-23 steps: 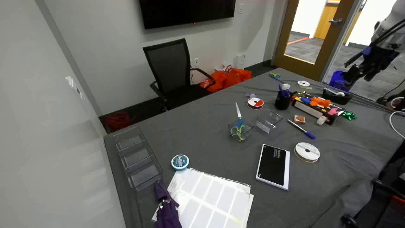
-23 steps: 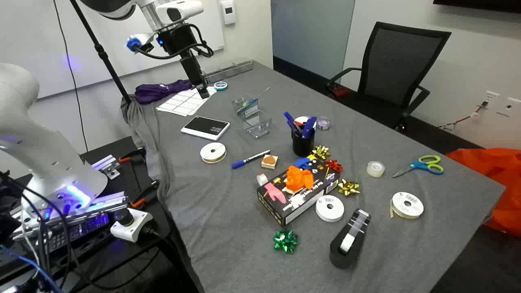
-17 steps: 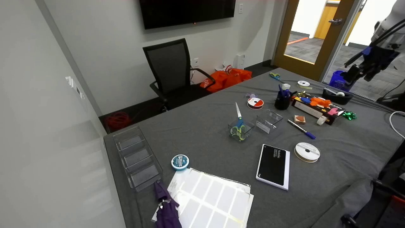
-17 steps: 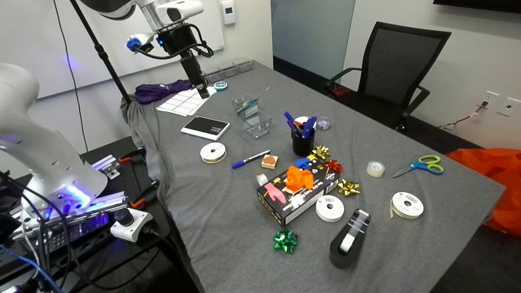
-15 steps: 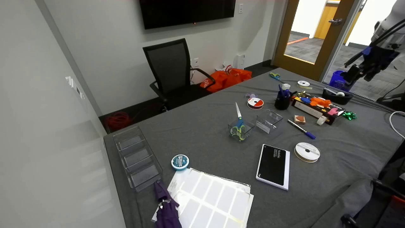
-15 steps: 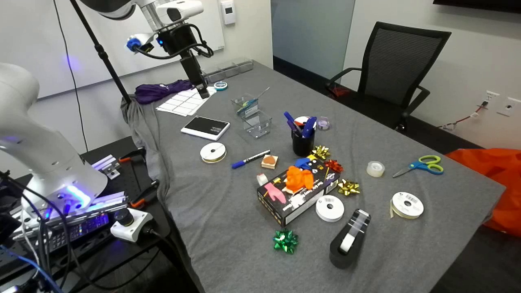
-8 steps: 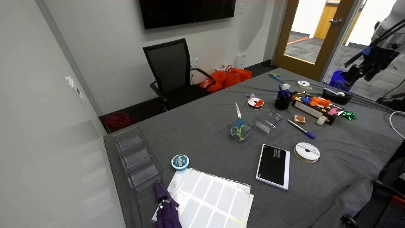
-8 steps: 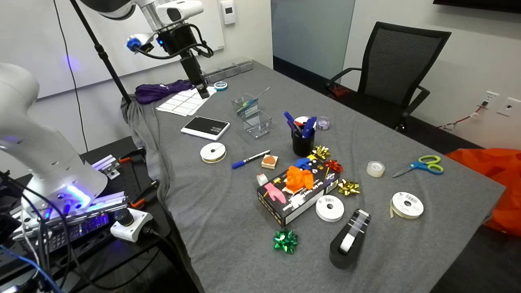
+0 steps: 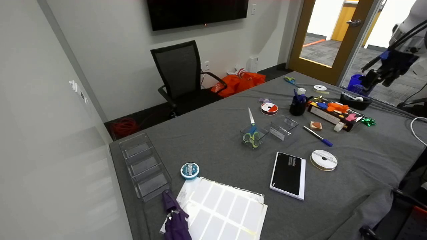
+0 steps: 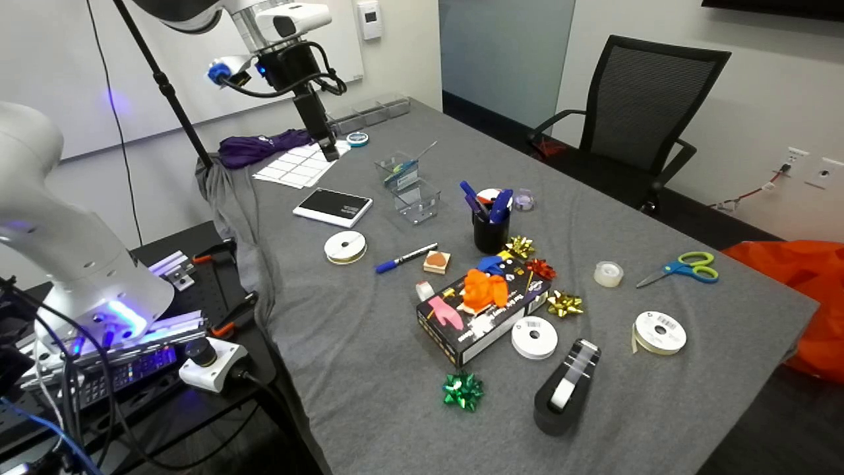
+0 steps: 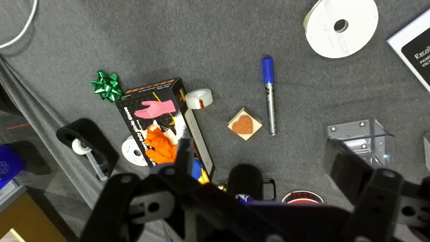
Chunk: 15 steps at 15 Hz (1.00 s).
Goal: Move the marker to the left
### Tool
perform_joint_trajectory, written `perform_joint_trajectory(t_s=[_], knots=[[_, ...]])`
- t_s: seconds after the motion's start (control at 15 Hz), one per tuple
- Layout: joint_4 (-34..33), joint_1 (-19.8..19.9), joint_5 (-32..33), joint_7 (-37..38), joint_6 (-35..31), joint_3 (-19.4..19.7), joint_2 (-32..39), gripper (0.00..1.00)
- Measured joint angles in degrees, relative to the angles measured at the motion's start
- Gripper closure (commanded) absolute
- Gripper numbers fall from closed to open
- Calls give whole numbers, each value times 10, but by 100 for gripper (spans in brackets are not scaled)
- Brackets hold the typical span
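The marker lies flat on the grey tablecloth, with a blue cap and a thin silver body. It shows in both exterior views [image 9: 318,136] [image 10: 405,258] and in the wrist view [image 11: 269,94], cap toward the top there. In the wrist view a wooden block with a heart [image 11: 244,124] lies beside it, not touching. My gripper [image 11: 262,153] is open, its fingers wide apart with nothing between them. In both exterior views the gripper [image 9: 377,81] [image 10: 330,153] hangs well above the table, apart from the marker.
A white ribbon spool [image 10: 345,247] and a black-and-white box [image 10: 333,207] lie near the marker's cap side. A glove box [image 10: 484,310], a black pen cup [image 10: 491,231] and clear trays [image 10: 417,201] stand around it. A tape dispenser [image 10: 567,389] is farther off.
The arm and open gripper have shifted very slightly in the last half second. The marker and other objects have not moved.
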State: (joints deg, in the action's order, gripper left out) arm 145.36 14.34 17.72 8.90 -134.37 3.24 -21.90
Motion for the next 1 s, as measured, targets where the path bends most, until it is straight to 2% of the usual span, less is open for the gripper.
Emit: perform_joint_trajectory(t_s=[0.33, 1.0], knots=[[-20, -7, 0, 27, -3, -1, 68, 0], [-120, -19, 2, 31, -37, 24, 238, 0]])
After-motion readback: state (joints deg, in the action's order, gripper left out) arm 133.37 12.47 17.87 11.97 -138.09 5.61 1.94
